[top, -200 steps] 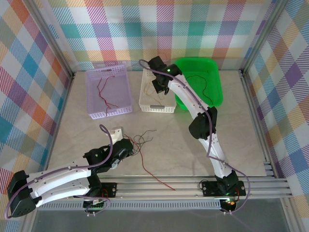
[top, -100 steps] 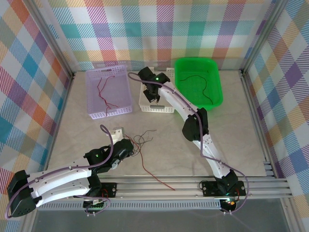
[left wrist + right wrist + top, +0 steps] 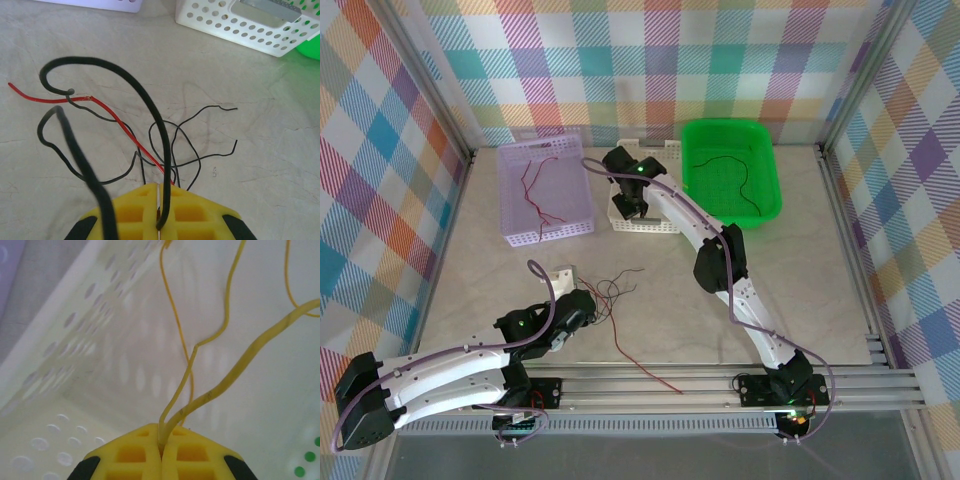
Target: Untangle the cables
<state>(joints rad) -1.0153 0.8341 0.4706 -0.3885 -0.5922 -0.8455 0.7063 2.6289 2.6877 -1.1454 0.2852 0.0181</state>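
A tangle of thin black and red cables (image 3: 615, 292) lies on the table in front of my left gripper (image 3: 582, 312). In the left wrist view that gripper (image 3: 159, 187) is shut on a black cable (image 3: 145, 100), which loops up over a red cable (image 3: 115, 116) and several finer black strands. My right gripper (image 3: 625, 205) hangs in the white basket (image 3: 645, 226). Seen from the right wrist, it (image 3: 162, 432) is shut on a doubled yellow cable (image 3: 250, 360) inside the basket's wall (image 3: 100, 315).
A lilac basket (image 3: 548, 235) at the back left holds a red cable (image 3: 532, 190). A green basket (image 3: 775, 190) at the back right holds a black cable (image 3: 745, 185). One red strand (image 3: 650, 370) trails to the front rail.
The right arm has moved down into the white basket and slightly left, carrying the yellow cable. The left arm has not moved.
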